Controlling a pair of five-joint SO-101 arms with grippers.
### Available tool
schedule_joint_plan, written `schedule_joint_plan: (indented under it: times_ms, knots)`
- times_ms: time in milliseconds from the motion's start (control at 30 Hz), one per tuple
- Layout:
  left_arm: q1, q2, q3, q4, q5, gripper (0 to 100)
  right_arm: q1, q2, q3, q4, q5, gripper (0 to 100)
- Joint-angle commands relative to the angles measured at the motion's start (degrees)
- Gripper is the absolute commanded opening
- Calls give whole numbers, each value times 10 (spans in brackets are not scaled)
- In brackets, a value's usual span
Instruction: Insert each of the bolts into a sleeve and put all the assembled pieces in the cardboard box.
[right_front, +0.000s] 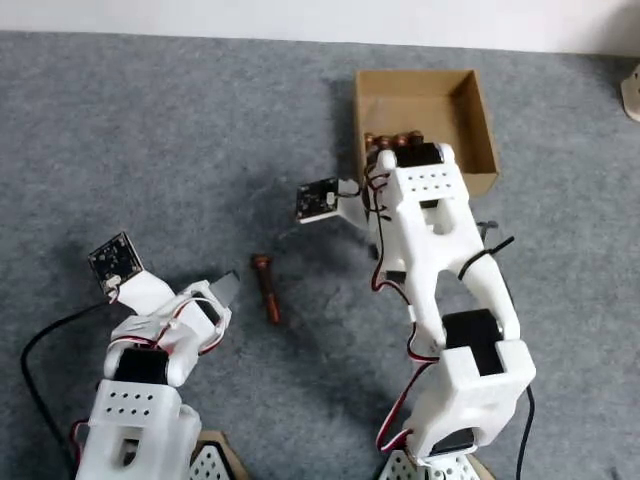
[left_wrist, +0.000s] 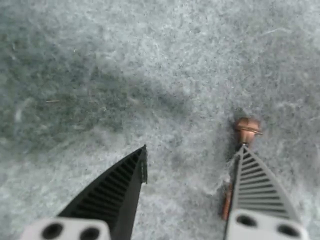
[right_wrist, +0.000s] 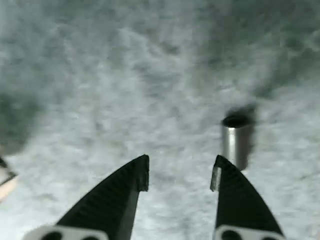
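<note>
A copper bolt (right_front: 266, 288) lies on the grey mat between the two arms. My left gripper (right_front: 230, 287) is just left of it, low over the mat. In the left wrist view this gripper (left_wrist: 194, 150) is open; the bolt's head (left_wrist: 247, 127) sits just past its white finger (left_wrist: 257, 190), which hides most of the shaft. My right gripper (right_wrist: 180, 175) is open above the mat, and a silver sleeve (right_wrist: 236, 140) stands upright beside one fingertip, outside the gap. The cardboard box (right_front: 472, 100) is at the back, with copper-coloured pieces (right_front: 395, 140) at its near wall, partly hidden by the right arm.
The right arm (right_front: 440, 250) stretches from the front edge to the box's near wall and covers the mat under it. A black cable (right_front: 35, 345) runs by the left arm's base. A white object (right_front: 632, 92) sits at the far right edge.
</note>
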Motion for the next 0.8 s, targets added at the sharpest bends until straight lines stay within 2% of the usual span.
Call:
schedule_joint_plan:
  times_ms: [0,400,767]
  knots:
    - [-10,-6,-30,-11,4,274,-1,15,-19,-42,9,194]
    - [-10,-6,-30,-11,4,274,26,124,-22,-116,8,241]
    - [-10,-6,-30,-11,4,274,33,101,-22,-117,9,245]
